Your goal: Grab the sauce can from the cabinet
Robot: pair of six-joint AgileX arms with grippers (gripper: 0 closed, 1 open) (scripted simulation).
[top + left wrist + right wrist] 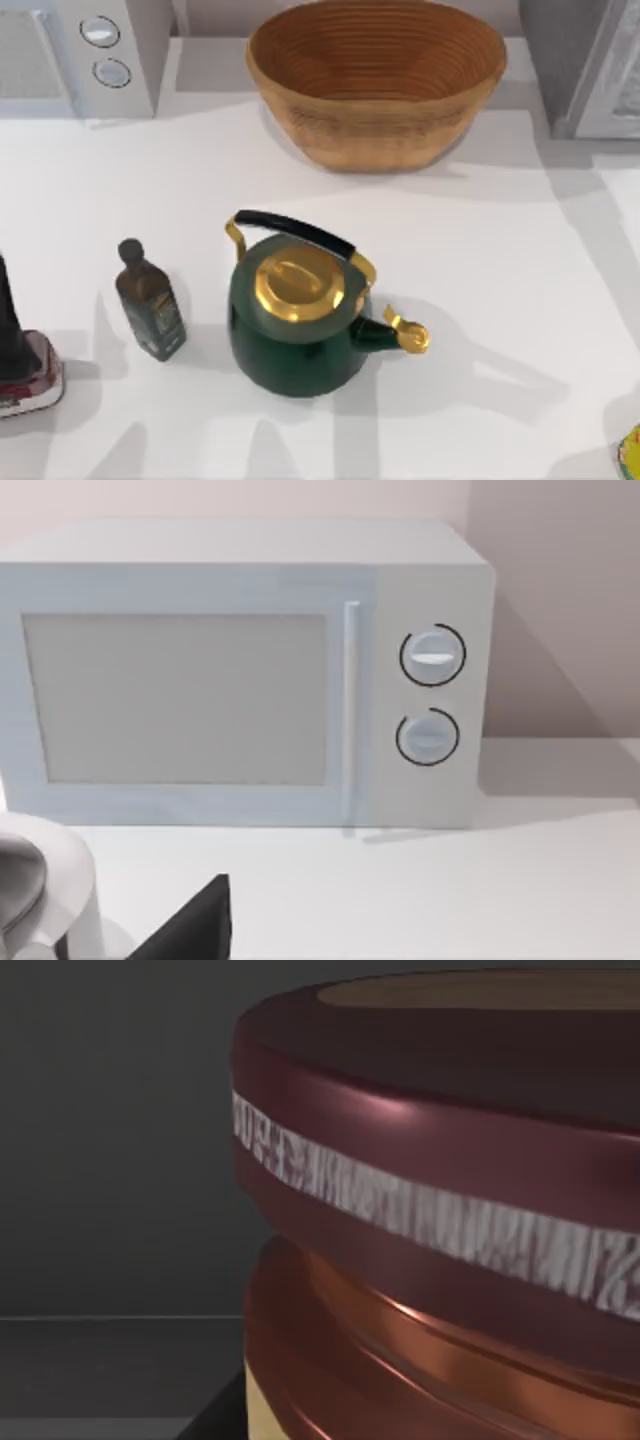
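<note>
The sauce can (440,1210) looms very close in the right wrist view, with a dark red rim, a pale patterned band, a coppery orange side and a tan top. It stands in a dark grey space on a dark shelf. My right gripper (215,1418) shows as a dark wedge right beside the can's base. The grey cabinet (590,70) stands at the table's back right. My left arm (10,320) is parked at the table's left edge, and its gripper (190,928) faces the microwave.
A dark green kettle (295,320) with gold lid and spout sits mid-table, a dark square bottle (150,300) to its left. A wicker basket (375,75) stands at the back, a white microwave (80,50) at back left. A red-and-white object (30,380) lies by the left arm.
</note>
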